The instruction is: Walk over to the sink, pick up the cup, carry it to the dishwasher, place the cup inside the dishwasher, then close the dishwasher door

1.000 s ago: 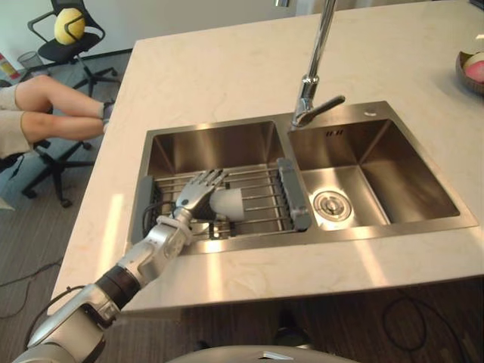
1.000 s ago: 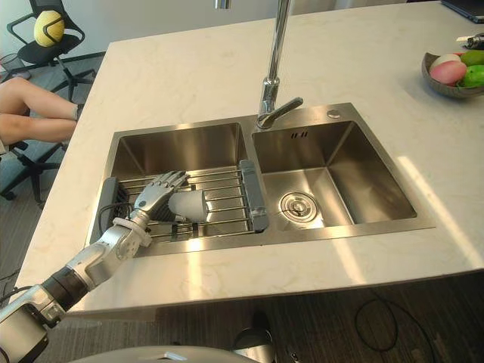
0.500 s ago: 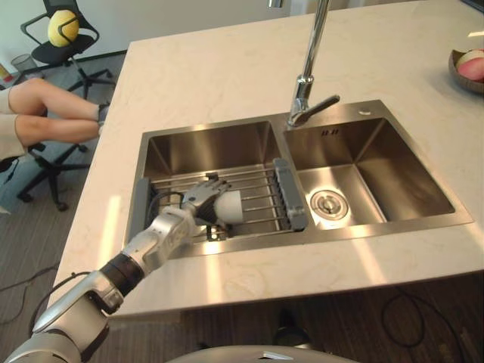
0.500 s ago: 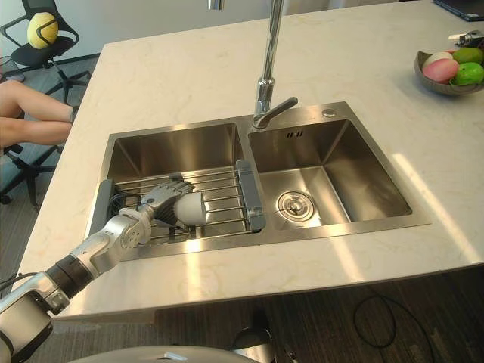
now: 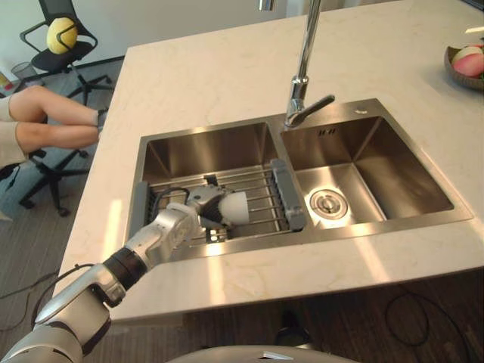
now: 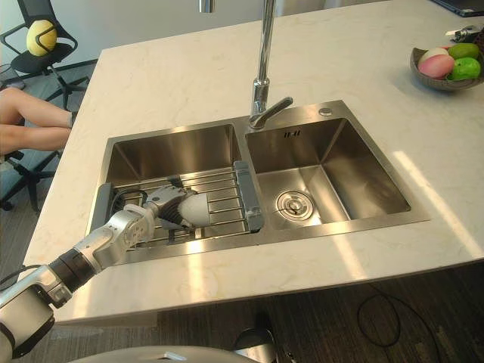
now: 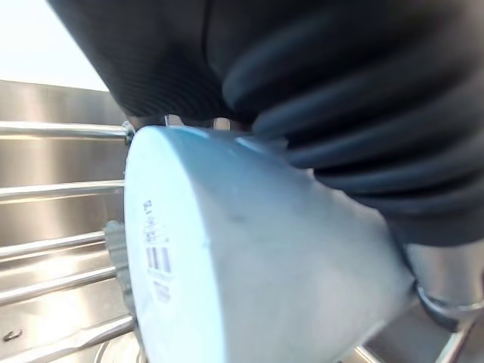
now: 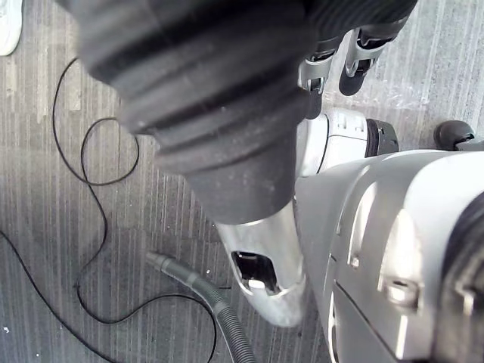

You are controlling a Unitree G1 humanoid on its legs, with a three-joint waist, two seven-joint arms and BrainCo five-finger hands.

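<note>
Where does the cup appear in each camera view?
Left eye view: cup lies on its side on the rack in the left basin, left hand curled round it.
Right eye view: cup same place, left of centre.
Left wrist view: cup very close, under the hand's cover.
Right wrist view: faces the floor.
Shared landmark: the rack's bars.
</note>
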